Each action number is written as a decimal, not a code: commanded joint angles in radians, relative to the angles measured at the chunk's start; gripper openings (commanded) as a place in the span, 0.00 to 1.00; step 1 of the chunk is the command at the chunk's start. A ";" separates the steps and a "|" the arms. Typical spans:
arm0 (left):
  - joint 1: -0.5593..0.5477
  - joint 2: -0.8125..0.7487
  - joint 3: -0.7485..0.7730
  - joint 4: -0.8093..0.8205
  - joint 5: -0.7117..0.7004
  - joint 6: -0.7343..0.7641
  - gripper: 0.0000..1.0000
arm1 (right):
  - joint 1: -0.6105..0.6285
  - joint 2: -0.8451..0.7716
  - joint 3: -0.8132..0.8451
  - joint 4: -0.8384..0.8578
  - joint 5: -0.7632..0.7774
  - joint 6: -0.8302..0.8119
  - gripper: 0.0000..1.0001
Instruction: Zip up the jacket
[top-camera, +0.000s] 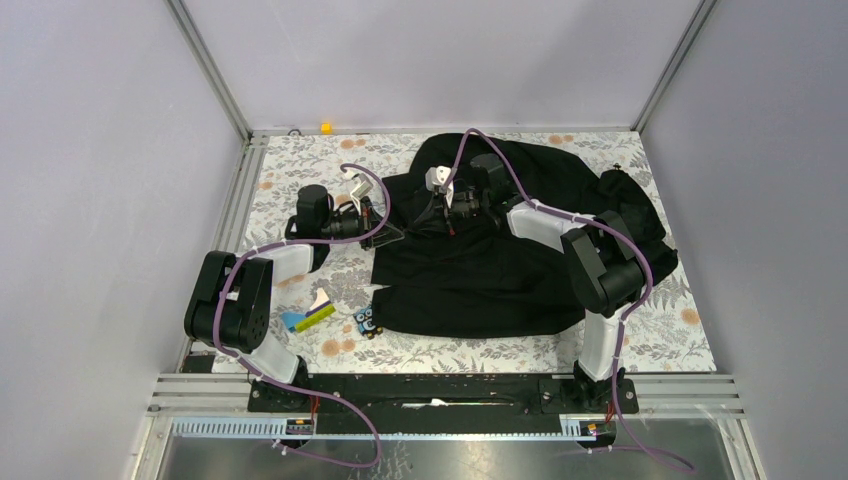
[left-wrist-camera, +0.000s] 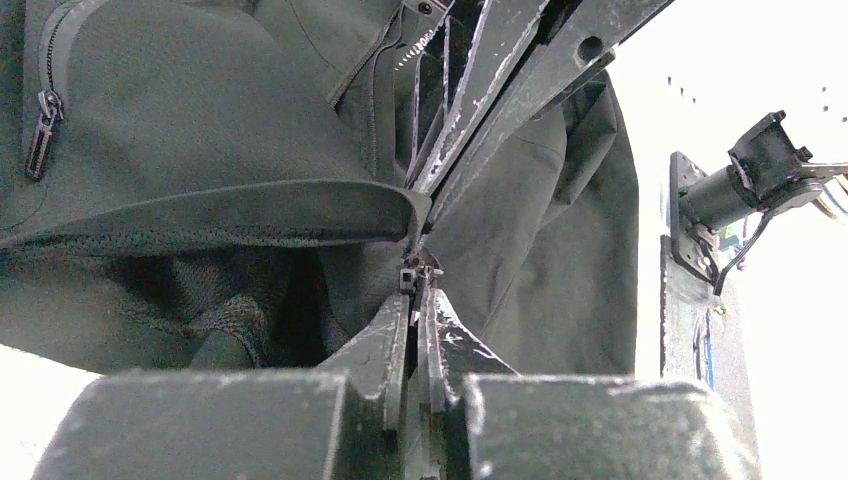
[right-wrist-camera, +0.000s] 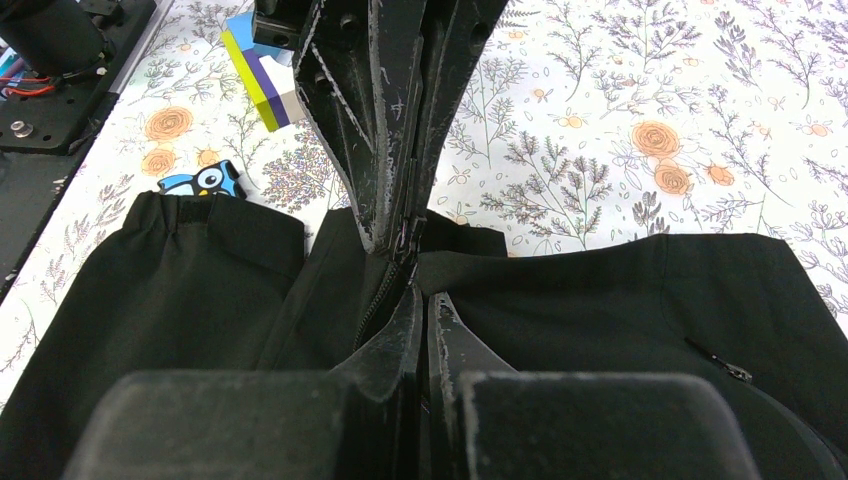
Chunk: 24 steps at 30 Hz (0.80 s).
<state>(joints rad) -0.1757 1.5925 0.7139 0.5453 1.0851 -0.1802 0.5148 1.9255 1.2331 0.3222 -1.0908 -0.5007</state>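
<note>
- Bench (top-camera: 690, 325) with a flowered cover; on its near-left part lie two small loose things, one yellow, blue and white block (top-camera: 308, 317) and one small blue cartoon figure (top-camera: 368, 322) near it.
- One jacket (top-camera: 480, 280) lies just past the figure and fills the middle and right of the bench. One elastic sleeve cuff (right-wrist-camera: 190, 215) lies near the figure.
- Its long axis runs across the bench from left to right, and the front zipper (right-wrist-camera: 372, 305) follows that line. The bottom hem faces left, towards my left arm. I cannot tell where the hood lies.
- It is black, soft and matt, rumpled into folds, with the front side up. One pocket zip pull (left-wrist-camera: 40, 130) shows off to the side.
- Two tools, both mine, meet almost tip to tip at the hem end of the zipper.
- My left tool (left-wrist-camera: 415, 290) reaches in from the left with its jaws closed, pinching the jacket at a small metal piece on the hem's edge.
- My right tool (right-wrist-camera: 421, 300) comes from the opposite side, its jaws closed on the jacket along the zipper line.
- One small orange thing (top-camera: 325, 128) sits at the far edge, well apart from the jacket.
</note>
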 joint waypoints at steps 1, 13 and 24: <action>0.002 0.009 0.032 0.062 0.025 0.005 0.00 | 0.023 -0.012 0.038 -0.001 -0.034 -0.020 0.00; -0.008 0.021 0.041 0.038 0.037 0.016 0.00 | 0.028 -0.022 0.019 0.065 -0.024 0.027 0.00; -0.011 0.000 0.026 0.056 0.038 0.023 0.00 | 0.028 -0.015 0.012 0.101 -0.060 0.056 0.00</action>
<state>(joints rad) -0.1825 1.6077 0.7139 0.5411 1.0962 -0.1825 0.5262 1.9255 1.2346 0.3794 -1.1114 -0.4511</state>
